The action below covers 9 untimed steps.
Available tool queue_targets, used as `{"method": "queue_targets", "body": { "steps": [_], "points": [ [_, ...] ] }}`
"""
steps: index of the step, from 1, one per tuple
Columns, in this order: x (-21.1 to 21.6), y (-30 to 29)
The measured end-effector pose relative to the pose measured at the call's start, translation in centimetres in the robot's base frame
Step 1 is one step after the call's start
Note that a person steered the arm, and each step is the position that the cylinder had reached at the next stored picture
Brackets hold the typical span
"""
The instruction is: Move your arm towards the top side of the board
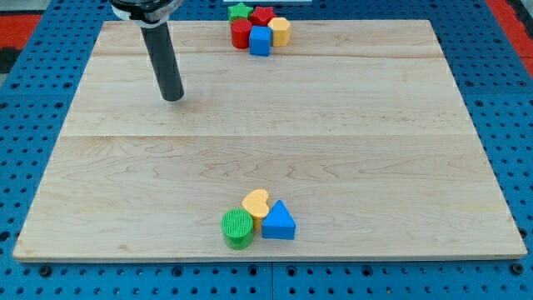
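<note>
My tip (173, 97) rests on the wooden board (333, 125) in its upper left part, with no block near it. A cluster sits at the board's top edge, well to the tip's right: a green star (241, 11), a red star (263, 14), a red cylinder (241, 34), a blue cube (261, 41) and a yellow hexagon (281, 32). A second group lies near the bottom edge: a green cylinder (237, 228), a yellow heart (256, 202) and a blue triangle (279, 222), touching one another.
The board lies on a blue perforated table (500, 100). A red surface (33, 17) shows at the view's top left and top right corners.
</note>
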State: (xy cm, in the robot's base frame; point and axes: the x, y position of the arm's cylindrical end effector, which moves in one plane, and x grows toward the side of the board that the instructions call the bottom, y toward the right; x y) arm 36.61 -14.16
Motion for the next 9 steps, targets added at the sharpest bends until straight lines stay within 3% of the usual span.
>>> {"method": "queue_targets", "body": {
  "steps": [4,6,8,9],
  "points": [
    [0.4,1.1],
    [-7.1,11.0],
    [-9.6,26.6],
    [-17.2,27.2]
  ]
}}
